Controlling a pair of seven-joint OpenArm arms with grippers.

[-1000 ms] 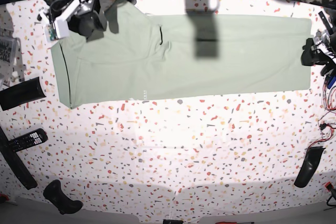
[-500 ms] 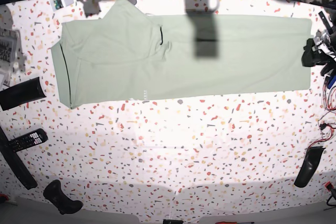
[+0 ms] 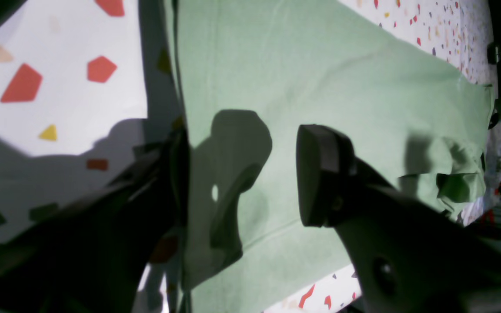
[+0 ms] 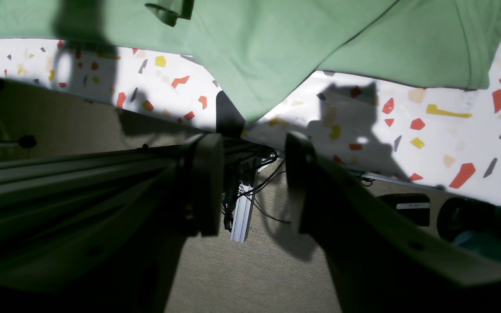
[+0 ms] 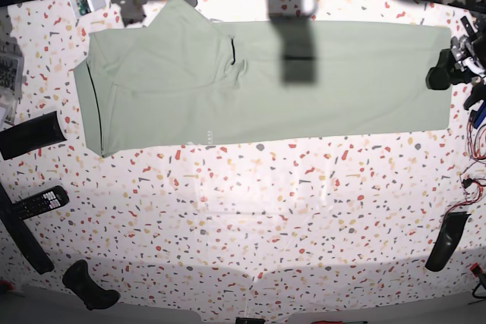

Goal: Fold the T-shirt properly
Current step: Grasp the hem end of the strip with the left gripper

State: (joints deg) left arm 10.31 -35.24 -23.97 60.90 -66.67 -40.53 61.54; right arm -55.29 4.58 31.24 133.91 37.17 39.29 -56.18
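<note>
The T-shirt (image 5: 258, 81) is spread flat along the far side of the speckled surface (image 5: 250, 218). Left claw (image 3: 242, 174) sits spread apart over the shirt's edge, gripping nothing. Right claw (image 4: 255, 187) hangs off past the far edge, also apart and empty.

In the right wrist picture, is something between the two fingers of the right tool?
No object is held there. In the right wrist view the right tool is open; through the gap show only floor and cables, beyond the table edge. The T-shirt lies farther on, untouched.

Both grippers are matte black: the left gripper (image 3: 242, 174) has thick rounded fingers (image 3: 322, 174) with small screw holes, and the right gripper (image 4: 250, 187) has 2 broad flat fingers (image 4: 205, 187) on dark, smooth housings
</note>
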